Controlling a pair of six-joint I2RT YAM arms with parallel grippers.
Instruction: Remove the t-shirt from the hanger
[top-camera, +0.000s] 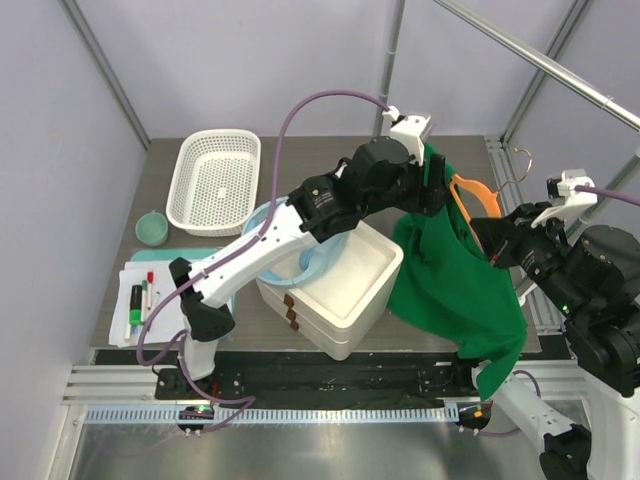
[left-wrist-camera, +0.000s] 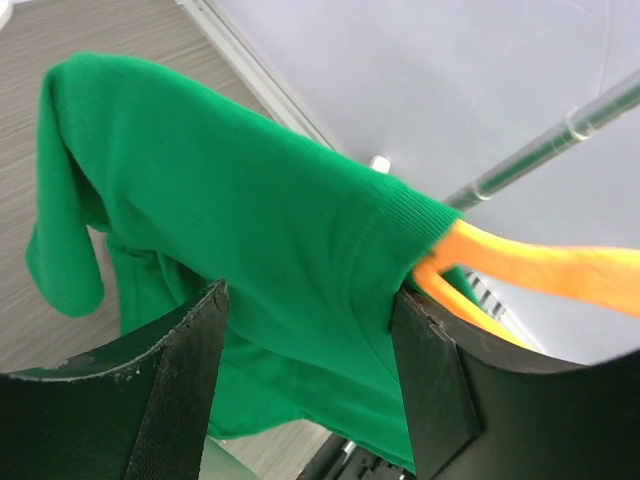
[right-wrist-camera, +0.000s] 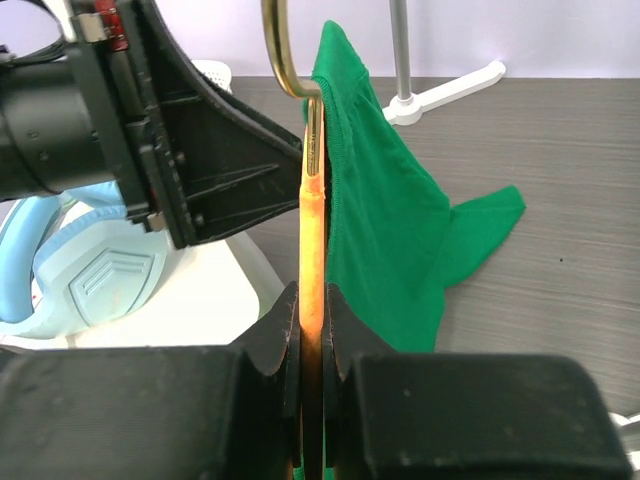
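The dark green t-shirt (top-camera: 450, 270) hangs on the orange hanger (top-camera: 478, 195), held in the air over the table's right side. My right gripper (top-camera: 497, 250) is shut on the hanger's orange bar (right-wrist-camera: 312, 240) below its metal hook (right-wrist-camera: 285, 60), with the t-shirt (right-wrist-camera: 380, 230) draped to the left. My left gripper (top-camera: 432, 185) is at the shirt's upper left shoulder. In the left wrist view it (left-wrist-camera: 310, 370) is open wide, with the t-shirt (left-wrist-camera: 250, 200) between the jaws and the hanger poking out of the neck opening.
A white box (top-camera: 340, 290) holding light blue headphones (top-camera: 300, 262) stands just left of the shirt. A white basket (top-camera: 215, 180), a teal cup (top-camera: 152, 228) and a tray with markers (top-camera: 140, 295) are at the left. A grey metal rail (top-camera: 540, 60) crosses above right.
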